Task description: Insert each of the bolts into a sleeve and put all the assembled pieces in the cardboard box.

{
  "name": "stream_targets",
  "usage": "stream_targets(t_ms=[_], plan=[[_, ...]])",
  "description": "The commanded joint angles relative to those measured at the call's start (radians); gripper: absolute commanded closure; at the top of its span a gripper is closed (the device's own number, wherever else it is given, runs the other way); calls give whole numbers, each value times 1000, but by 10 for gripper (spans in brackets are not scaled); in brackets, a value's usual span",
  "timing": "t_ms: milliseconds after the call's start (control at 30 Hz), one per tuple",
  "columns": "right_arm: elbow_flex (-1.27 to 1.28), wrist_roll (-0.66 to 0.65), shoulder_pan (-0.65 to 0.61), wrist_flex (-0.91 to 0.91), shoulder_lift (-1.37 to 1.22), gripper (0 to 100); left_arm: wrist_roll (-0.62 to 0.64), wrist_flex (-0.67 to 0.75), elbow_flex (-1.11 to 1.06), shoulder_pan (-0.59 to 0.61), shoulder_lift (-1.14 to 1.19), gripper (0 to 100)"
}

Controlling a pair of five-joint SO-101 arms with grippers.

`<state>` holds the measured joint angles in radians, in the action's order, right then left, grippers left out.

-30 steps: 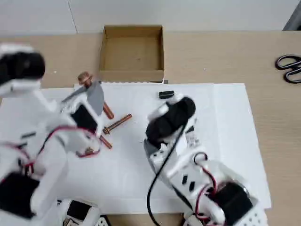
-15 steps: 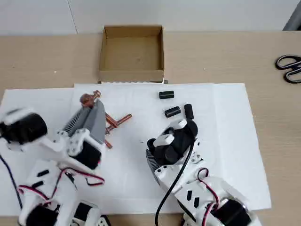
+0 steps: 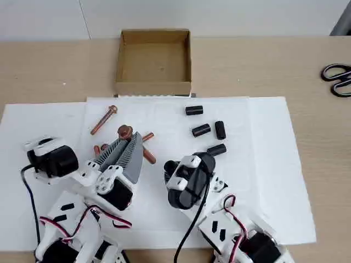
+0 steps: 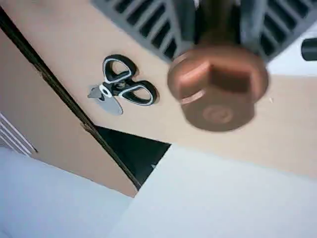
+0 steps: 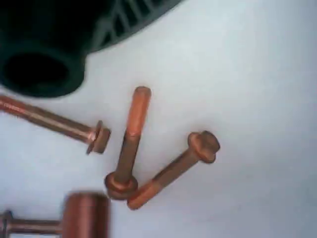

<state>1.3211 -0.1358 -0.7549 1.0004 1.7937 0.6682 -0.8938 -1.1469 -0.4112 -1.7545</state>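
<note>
1. The left pincer (image 3: 128, 141) is closed on a copper bolt (image 3: 125, 131). Its ribbed grey jaws clamp the shank, and the flanged hex head sticks out past the tips. It hangs over the left part of the white paper (image 3: 263, 164).
2. In the left wrist view that bolt head sits between the two jaws.
3. The right pincer (image 5: 84, 44) grips a black sleeve (image 5: 39, 69), its open bore turned toward the camera. In the high view this arm sits just right of the left pincer, near the middle of the paper.
4. One loose bolt (image 3: 104, 119) lies slanted on the paper, between the left pincer and the cardboard box (image 3: 153, 86).
5. Three other bolts (image 3: 147, 136) lie flat close around the left pincer, partly hidden by it.
6. Four spare sleeves (image 3: 201, 130) lie on the paper, right of the bolts. One is nearest the box, two sit side by side below it, and one lies just beside the right arm's wrist.
7. The cardboard box stands open on the worktop (image 3: 263, 66), touching the far edge of the paper.
8. A pair of scissors (image 3: 337, 79) lies at the worktop's far right edge, well apart from everything else.
</note>
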Motion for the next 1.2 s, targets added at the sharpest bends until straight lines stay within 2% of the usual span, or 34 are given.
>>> stream_targets(t_ms=[0, 233, 1167], plan=[[-5, -14, -4, -30, 13, 995, -8, 35, 4, -52, -9, 994], [-3, -9, -82, -30, 10, 995, -8, 78, -35, -77, -6, 994], [-11, -8, -44, -36, 18, 995, -8, 71, -101, -78, -6, 994]])
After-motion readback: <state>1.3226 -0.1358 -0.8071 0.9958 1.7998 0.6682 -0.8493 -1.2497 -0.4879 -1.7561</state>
